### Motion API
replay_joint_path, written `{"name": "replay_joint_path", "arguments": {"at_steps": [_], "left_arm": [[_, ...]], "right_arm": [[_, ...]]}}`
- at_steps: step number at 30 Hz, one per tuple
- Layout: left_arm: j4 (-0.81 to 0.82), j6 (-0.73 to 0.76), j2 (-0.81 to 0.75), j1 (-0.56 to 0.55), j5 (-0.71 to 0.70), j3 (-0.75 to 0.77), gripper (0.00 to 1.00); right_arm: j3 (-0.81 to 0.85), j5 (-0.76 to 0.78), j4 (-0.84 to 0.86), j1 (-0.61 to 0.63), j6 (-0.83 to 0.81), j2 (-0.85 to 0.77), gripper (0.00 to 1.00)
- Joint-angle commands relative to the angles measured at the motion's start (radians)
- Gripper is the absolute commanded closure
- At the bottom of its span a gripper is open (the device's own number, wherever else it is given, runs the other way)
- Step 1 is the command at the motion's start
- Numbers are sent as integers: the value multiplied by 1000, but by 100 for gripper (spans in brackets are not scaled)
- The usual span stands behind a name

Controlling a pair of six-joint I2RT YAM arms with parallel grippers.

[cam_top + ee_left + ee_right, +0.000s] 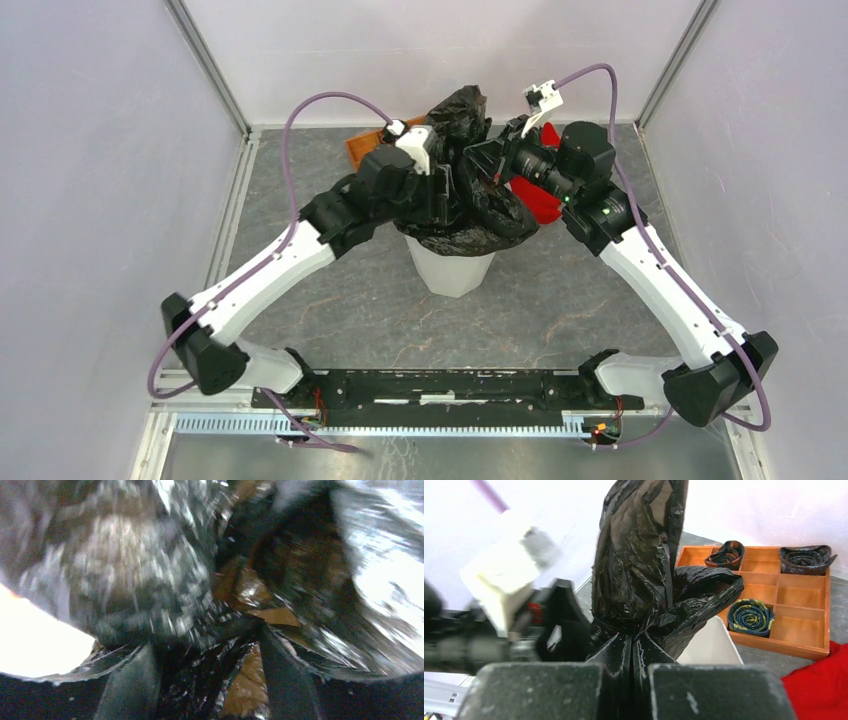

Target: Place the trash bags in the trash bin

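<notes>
black glossy plastic bag (634,555): your right jaws pinch it, left jaws spread; ease slack down into the tall white plastic bin (455,272).

Way into the trash bin (452,272) from above is blocked: the trash bag (465,112) is bunched over the rim and rises in a tall twist over the mouth. Left gripper (202,645) and right gripper (632,655) crowd the rim from opposite sides, with little room between the wrists. Right fingers are pinched on the twist; left fingers are spread, with film between them. Behind the bin, the orange tray (774,597) sits left rear and the red cloth (545,205) just beside on the right. On the near side, bare table (400,320) between the forearms gives open approach. Side walls (100,200) bound both flanks.
</notes>
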Motion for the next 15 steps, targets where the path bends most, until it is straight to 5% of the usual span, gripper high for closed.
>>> {"name": "replay_joint_path", "arguments": {"at_steps": [1, 8, 15], "left_arm": [[30, 36, -152, -1, 46, 45, 21], [21, 56, -301, -1, 106, -13, 1], [73, 83, -289, -35, 323, -19, 4]], "right_arm": [[7, 61, 57, 0, 12, -37, 100], [24, 47, 29, -1, -4, -33, 100], [33, 35, 35, -1, 5, -29, 100]]}}
